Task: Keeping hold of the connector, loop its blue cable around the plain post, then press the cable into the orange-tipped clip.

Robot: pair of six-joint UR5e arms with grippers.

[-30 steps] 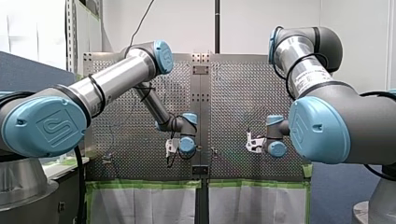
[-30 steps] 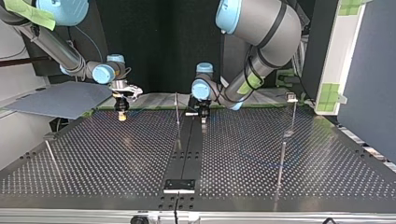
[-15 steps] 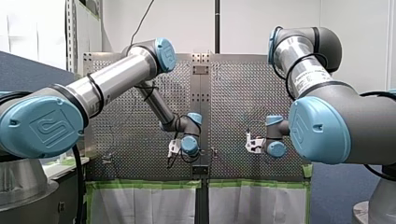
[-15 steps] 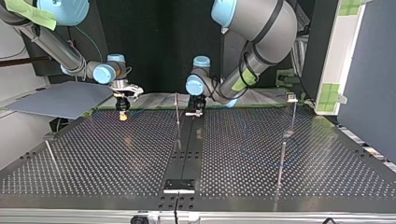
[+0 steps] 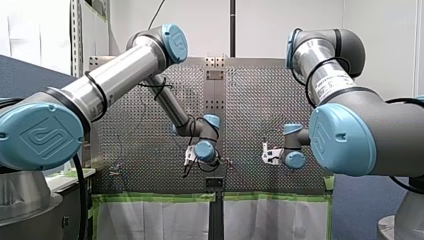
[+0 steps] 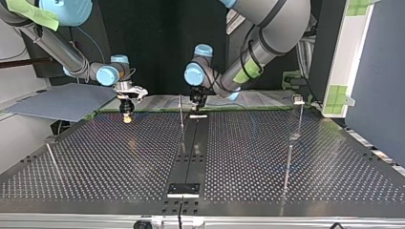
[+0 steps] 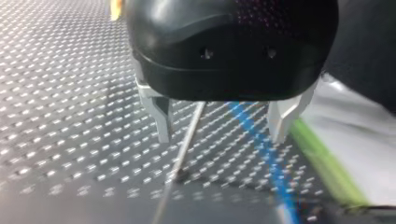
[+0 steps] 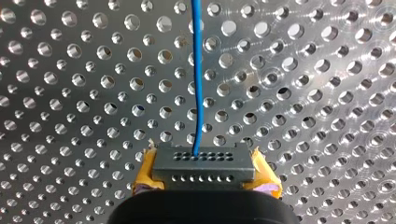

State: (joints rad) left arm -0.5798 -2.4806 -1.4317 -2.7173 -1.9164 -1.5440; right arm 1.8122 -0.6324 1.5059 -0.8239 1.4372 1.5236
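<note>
The connector (image 8: 204,163) is clamped by my right end effector (image 8: 204,176), its blue cable (image 8: 197,70) led off at 12 o'clock; my left end effector (image 7: 222,125) is held wide open, empty.

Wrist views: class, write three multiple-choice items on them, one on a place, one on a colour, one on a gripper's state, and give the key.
1. In the left wrist view, the thin post shows: A) between the left gripper's fingers; B) lying flat; C) outside both fingers.
2. The cable is: A) red; B) blue; C) white.
3. The right gripper is: A) open, empty; B) out of view; C) shut on the connector.
Key: 1 A, it stands between the open fingers; 2 B, a blue line leaves the connector; 3 C, yellow pads clamp its sides.
</note>
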